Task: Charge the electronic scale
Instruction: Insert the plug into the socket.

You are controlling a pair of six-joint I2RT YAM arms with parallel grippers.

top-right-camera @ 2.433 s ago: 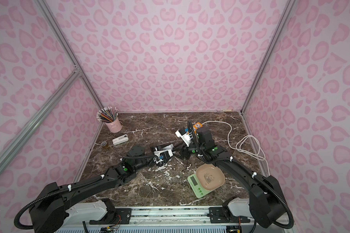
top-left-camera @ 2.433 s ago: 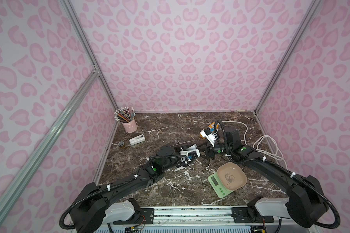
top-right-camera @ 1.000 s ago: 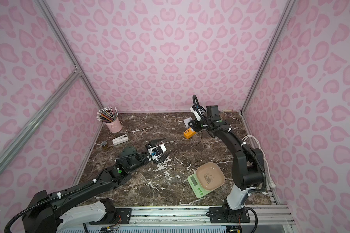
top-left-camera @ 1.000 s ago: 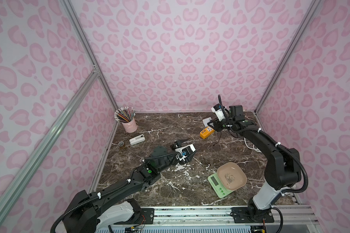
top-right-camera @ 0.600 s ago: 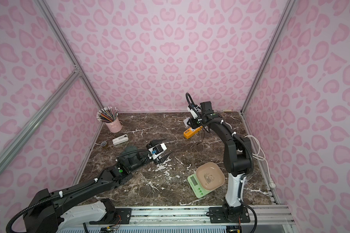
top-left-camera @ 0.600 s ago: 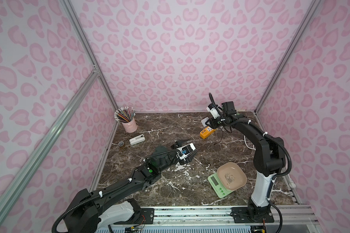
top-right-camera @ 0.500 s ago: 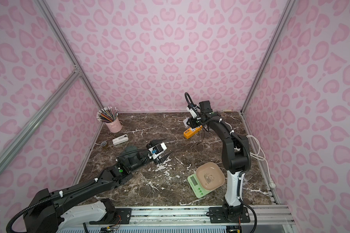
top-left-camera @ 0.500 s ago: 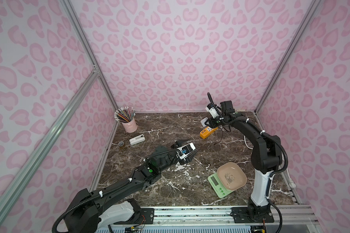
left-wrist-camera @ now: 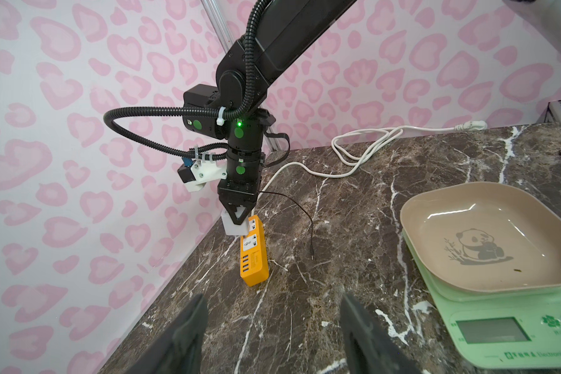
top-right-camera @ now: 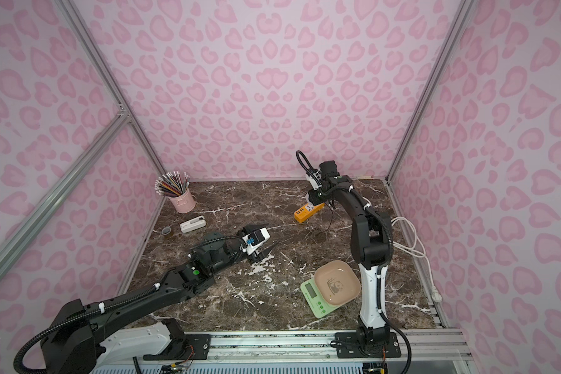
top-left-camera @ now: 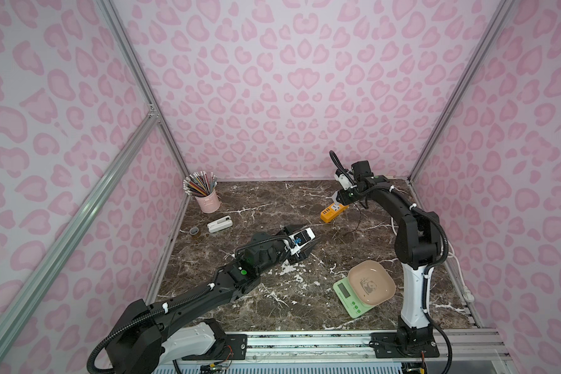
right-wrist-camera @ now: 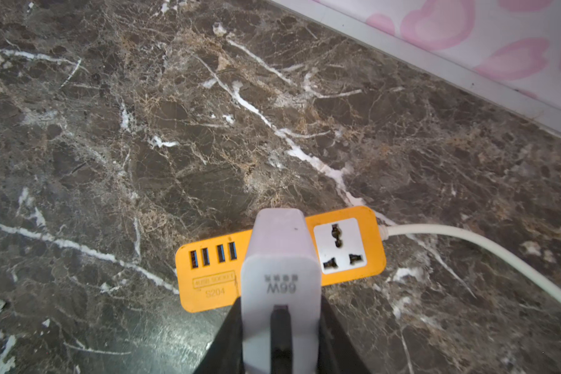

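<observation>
The electronic scale [top-left-camera: 353, 299] [top-right-camera: 318, 304] [left-wrist-camera: 512, 336] is pale green with a beige panda tray and stands at the front right of the marble table. My right gripper [top-left-camera: 340, 197] [top-right-camera: 313, 198] [left-wrist-camera: 238, 217] [right-wrist-camera: 280, 323] is at the back, shut on a white cube charger [right-wrist-camera: 280, 259] [left-wrist-camera: 233, 228]. It holds the charger directly over the orange power strip [top-left-camera: 332, 212] [top-right-camera: 306, 212] [left-wrist-camera: 254, 262] [right-wrist-camera: 208, 272], covering one socket. I cannot tell whether the prongs are in. A thin black cable [left-wrist-camera: 305, 213] hangs from the charger with its free end on the table. My left gripper [top-left-camera: 310, 235] [top-right-camera: 266, 238] [left-wrist-camera: 274, 311] is open and empty over mid-table.
The strip's white cord [top-right-camera: 408, 233] [left-wrist-camera: 353, 155] loops along the right wall. At the back left stand a pink pencil cup [top-left-camera: 208, 200], a small white box [top-left-camera: 220, 224] and a tape roll [top-left-camera: 194, 231]. Pink walls close in three sides.
My right gripper carried the charger from mid-table to the back, then down onto the power strip. The left arm drew back slightly and its jaws widened a little.
</observation>
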